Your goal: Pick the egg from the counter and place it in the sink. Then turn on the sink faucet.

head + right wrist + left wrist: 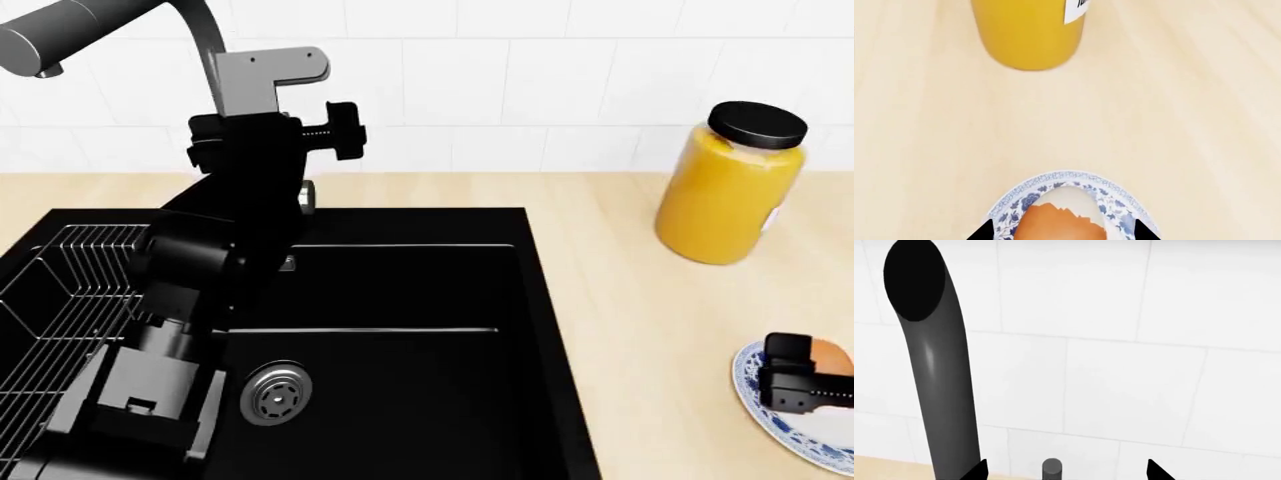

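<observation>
Orange-brown, the egg (1061, 225) sits on the blue-patterned plate (1111, 197) on the counter (627, 300), right of the sink (400, 330). Your right gripper (1064, 235) hangs just above it, fingertips spread either side and not touching it, so the claw is wide. Beyond the plate stands the jar (731, 185). Your left gripper (1066, 472) is raised behind the sink beside the faucet (937, 375), tips apart with a small grey post between them, gripping nothing.
</observation>
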Robot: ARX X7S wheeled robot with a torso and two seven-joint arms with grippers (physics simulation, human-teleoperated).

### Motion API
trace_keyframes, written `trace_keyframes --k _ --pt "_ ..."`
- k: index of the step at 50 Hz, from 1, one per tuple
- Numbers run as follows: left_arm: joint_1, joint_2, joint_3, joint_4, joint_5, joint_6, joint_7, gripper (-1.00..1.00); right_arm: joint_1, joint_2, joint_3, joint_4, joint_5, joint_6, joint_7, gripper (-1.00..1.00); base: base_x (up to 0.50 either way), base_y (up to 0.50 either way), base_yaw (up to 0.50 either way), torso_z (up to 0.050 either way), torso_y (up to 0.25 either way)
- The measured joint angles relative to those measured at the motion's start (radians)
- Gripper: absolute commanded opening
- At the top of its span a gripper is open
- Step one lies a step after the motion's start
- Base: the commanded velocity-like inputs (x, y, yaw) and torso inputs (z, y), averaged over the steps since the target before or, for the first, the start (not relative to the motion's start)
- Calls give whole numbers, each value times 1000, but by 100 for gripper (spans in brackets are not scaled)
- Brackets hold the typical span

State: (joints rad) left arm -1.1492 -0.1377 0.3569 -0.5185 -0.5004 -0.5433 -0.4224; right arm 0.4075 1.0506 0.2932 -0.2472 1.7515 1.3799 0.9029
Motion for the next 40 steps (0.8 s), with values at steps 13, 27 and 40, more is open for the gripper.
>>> trace_keyframes --k 13,27,40 --pt "1 -2 8 -9 -3 9 -1 100 -30 -14 -2 10 -69 -20 -61 100 0 0 0 0 0" --pt "2 -3 16 -21 -7 20 0 100 -84 -34 6 15 -140 -51 -123 100 0 0 0 0 0" --pt "2 -4 23 -31 -10 29 0 100 -91 -36 -5 7 -169 -68 -143 -100 0 0 0 0 0"
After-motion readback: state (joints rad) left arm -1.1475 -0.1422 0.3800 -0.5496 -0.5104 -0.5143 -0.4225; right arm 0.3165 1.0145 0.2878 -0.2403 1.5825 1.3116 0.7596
